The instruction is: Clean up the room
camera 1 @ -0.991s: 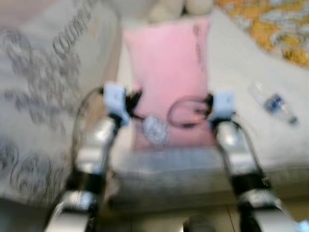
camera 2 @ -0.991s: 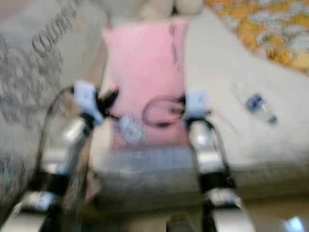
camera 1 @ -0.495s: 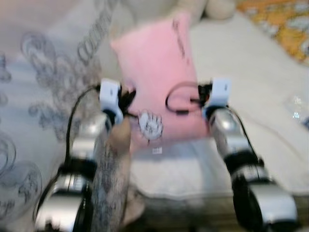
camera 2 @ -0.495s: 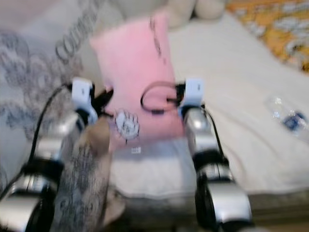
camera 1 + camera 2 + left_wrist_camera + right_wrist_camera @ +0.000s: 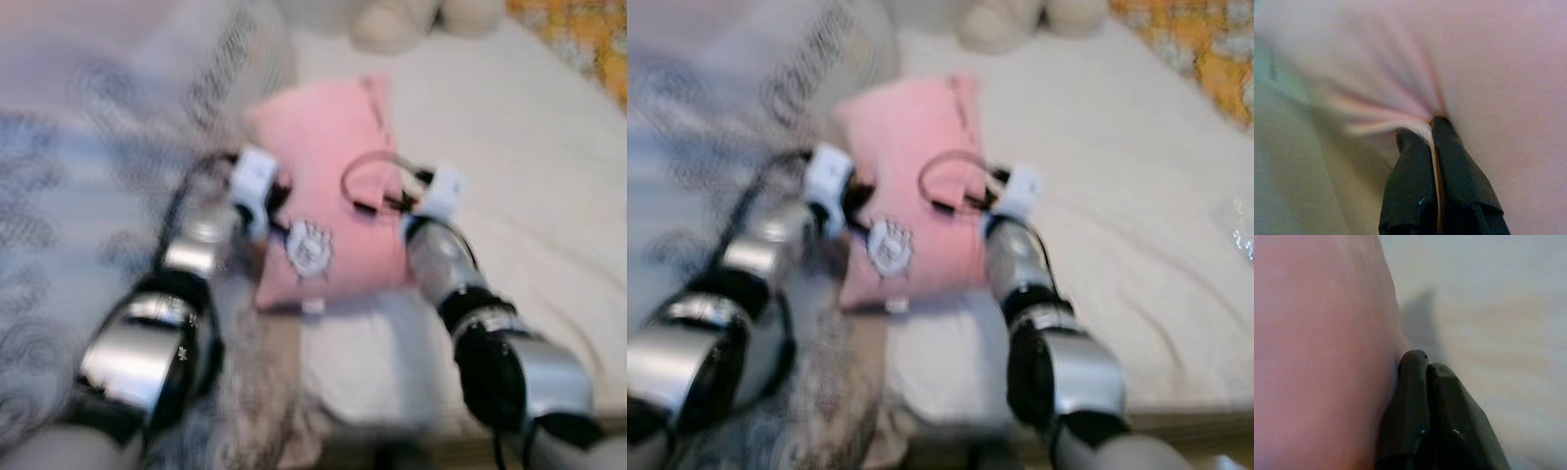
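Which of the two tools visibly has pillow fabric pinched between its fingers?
The left tool: pink pillow fabric bunches into its closed fingertips. The right tool merely presses beside the pillow's edge.

the grey lettering on the patterned blanket (image 5: pixel 813 59) and the pink pillow's (image 5: pixel 323 157) markings were too blurred to read.

Home bedroom, white-sheeted bed (image 5: pixel 509 147), pink pillow (image 5: pixel 328 176), patterned grey blanket (image 5: pixel 69 196), plush toys (image 5: pixel 411 18)
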You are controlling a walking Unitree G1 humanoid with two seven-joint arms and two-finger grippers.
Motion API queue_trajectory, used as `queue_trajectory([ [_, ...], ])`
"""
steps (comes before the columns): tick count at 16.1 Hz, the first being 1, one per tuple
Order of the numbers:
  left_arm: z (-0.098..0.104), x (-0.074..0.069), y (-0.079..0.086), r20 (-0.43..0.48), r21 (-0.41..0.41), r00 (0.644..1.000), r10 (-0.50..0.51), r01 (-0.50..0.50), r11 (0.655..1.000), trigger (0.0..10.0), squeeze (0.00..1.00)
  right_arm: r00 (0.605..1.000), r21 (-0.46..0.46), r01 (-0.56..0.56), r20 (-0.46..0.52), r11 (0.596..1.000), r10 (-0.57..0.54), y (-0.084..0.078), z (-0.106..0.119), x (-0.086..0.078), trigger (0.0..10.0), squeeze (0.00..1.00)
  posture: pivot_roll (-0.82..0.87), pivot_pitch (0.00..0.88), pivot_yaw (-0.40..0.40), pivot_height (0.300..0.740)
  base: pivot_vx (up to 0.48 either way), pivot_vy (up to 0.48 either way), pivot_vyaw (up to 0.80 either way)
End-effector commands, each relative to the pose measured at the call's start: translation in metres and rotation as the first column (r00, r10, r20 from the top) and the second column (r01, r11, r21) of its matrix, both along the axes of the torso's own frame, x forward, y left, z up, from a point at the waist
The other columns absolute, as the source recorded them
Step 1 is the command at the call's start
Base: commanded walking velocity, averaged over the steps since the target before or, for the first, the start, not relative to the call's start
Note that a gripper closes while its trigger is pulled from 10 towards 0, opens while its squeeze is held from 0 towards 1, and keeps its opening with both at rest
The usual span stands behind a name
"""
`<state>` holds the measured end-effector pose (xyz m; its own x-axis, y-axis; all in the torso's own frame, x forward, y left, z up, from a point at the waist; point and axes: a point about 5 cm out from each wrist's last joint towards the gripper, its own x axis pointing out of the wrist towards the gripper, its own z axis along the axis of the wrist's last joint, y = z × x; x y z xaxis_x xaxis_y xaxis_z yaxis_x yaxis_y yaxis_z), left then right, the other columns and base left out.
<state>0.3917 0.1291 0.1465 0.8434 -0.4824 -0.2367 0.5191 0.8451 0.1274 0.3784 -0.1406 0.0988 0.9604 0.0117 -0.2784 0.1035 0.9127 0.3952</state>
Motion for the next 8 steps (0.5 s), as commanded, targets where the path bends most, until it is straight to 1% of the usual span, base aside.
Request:
queue_trajectory([
  [1, -0.001, 0.001, 0.014, 0.004, 0.040, 0.999, 0.032, -0.032, 0.999, 10.0, 0.00, 0.999, 0.044, -0.029, -0.035, 0.999, 0.030, 0.017, -0.005, -0.002, 0.0, 0.00, -0.05, 0.098, 0.131, 0.740, 0.000, 0.000, 0.00],
  [2, -0.002, 0.001, 0.015, 0.004, 0.066, 0.999, 0.040, -0.040, 0.997, 10.0, 0.00, 0.997, 0.049, -0.027, -0.068, 0.998, 0.030, 0.016, -0.013, -0.006, 0.0, 0.00, -0.04, 0.106, 0.127, 0.740, 0.000, 0.000, 0.00],
  [4, -0.004, 0.001, 0.014, -0.001, 0.067, 0.999, 0.045, -0.045, 0.997, 10.0, 0.00, 0.993, 0.042, -0.026, -0.110, 0.999, 0.030, 0.013, -0.023, -0.012, 0.0, 0.00, -0.03, 0.122, 0.125, 0.740, 0.000, 0.000, 0.00],
  [5, -0.004, 0.001, 0.014, -0.004, 0.080, 0.999, 0.049, -0.048, 0.996, 10.0, 0.00, 0.989, 0.013, -0.045, -0.141, 0.999, 0.046, 0.010, -0.030, -0.016, 10.0, 0.00, -0.02, 0.147, 0.127, 0.740, 0.000, 0.000, 0.00],
  [6, -0.004, 0.001, 0.014, -0.006, 0.078, 0.999, 0.050, -0.049, 0.996, 10.0, 0.00, 0.988, -0.002, -0.057, -0.145, 0.998, 0.056, 0.010, -0.031, -0.017, 10.0, 0.00, -0.02, 0.156, 0.128, 0.740, 0.000, 0.000, 0.00],
  [8, -0.009, 0.000, 0.014, -0.017, 0.055, 0.996, 0.093, -0.092, 0.994, 10.0, 0.00, 0.983, -0.080, -0.110, -0.154, 0.991, 0.097, 0.008, -0.033, -0.018, 10.0, 0.00, -0.02, 0.173, 0.124, 0.740, 0.000, 0.000, 0.00],
])
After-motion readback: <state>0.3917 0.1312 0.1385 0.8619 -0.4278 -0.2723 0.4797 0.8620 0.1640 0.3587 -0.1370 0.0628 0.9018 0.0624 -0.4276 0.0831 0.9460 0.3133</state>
